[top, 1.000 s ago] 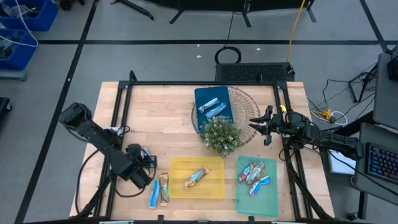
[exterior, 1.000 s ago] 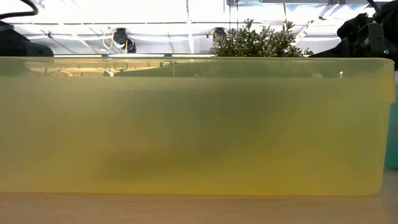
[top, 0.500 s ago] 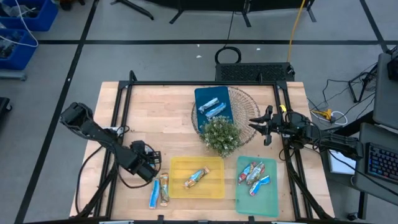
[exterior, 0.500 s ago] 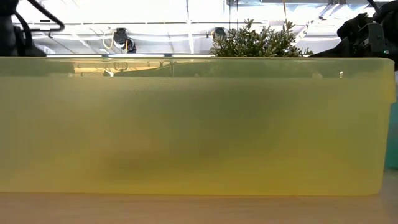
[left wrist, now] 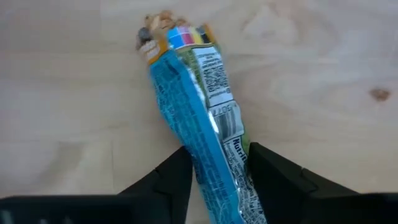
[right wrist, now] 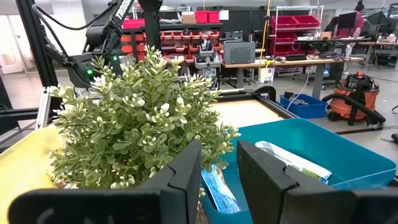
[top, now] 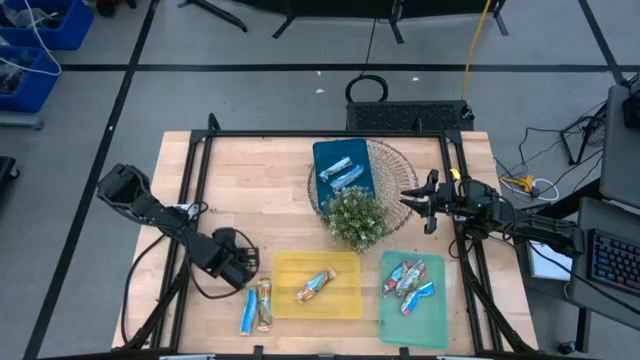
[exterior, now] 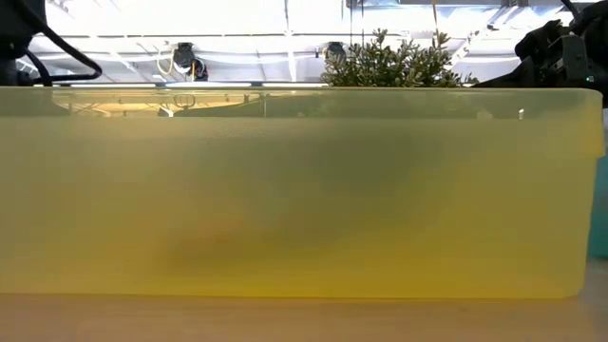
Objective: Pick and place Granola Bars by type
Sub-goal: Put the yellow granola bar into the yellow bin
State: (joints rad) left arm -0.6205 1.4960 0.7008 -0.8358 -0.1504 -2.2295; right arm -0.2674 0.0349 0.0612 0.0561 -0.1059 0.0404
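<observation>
A: Two bars lie loose on the table in the high view, a blue bar (top: 247, 312) and a brown bar (top: 264, 305), side by side just left of the yellow tray (top: 345, 303). The left gripper (top: 243, 267) hangs just above them, far nearer than the right gripper (top: 415, 201), which waits beside the plant (top: 354, 218).

B: And the sorted ones?

A: One bar sits in the yellow tray, several in the green tray (top: 436, 322), two in the blue tray (top: 327, 155).

B: The low view?

A: The yellow tray's wall (exterior: 304, 190) fills it; no bars are visible.

B: Left wrist?

A: A blue-wrapped bar (left wrist: 199, 118) runs lengthwise straight out from between the left gripper's fingers (left wrist: 168, 180). They stand a bar's width apart with its near end between them; they are still closing, and it isn't gripped yet.

B: Right wrist?

A: Fingers (right wrist: 186, 168) slightly parted, holding nothing.
</observation>
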